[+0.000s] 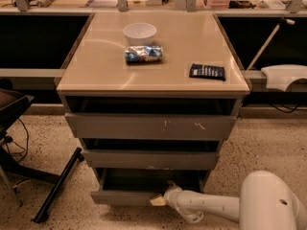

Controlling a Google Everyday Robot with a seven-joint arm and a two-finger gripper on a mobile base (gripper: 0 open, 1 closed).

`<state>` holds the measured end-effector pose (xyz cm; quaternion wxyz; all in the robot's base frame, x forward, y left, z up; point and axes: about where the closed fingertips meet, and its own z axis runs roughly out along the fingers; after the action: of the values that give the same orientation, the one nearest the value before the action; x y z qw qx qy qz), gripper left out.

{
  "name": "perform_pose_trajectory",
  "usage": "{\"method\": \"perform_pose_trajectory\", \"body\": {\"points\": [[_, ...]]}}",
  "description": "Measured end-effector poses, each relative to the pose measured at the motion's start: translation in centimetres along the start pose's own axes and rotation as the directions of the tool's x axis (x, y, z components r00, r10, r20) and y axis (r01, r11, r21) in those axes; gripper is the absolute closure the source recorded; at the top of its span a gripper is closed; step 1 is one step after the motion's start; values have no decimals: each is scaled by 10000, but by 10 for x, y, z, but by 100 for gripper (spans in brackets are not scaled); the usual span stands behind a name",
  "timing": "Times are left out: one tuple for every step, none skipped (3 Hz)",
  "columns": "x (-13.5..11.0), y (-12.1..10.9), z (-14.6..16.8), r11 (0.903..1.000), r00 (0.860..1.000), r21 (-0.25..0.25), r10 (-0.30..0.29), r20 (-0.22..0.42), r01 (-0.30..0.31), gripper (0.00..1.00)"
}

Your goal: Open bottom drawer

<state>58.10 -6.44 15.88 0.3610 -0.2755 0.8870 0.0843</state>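
Note:
The bottom drawer is the lowest of three grey fronts on the cabinet, plain and unmarked. It stands pulled out a little, with a dark gap above its front panel. My gripper is at the end of the white arm that reaches in from the lower right. It sits at the drawer's top edge a little right of the middle of the front, with a pale fingertip showing against the panel.
The top drawer with white scratches and the middle drawer are above. On the tan cabinet top are a white bowl, a drink can and a dark packet. A black chair base stands at left.

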Motion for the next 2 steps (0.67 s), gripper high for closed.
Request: {"method": "perform_pose_trajectory", "body": {"points": [[10,8,-6,9999,9998,-31,96,177,-95,100],[9,9,-11,9999,9998,-31,97,177,-96,100]]}}
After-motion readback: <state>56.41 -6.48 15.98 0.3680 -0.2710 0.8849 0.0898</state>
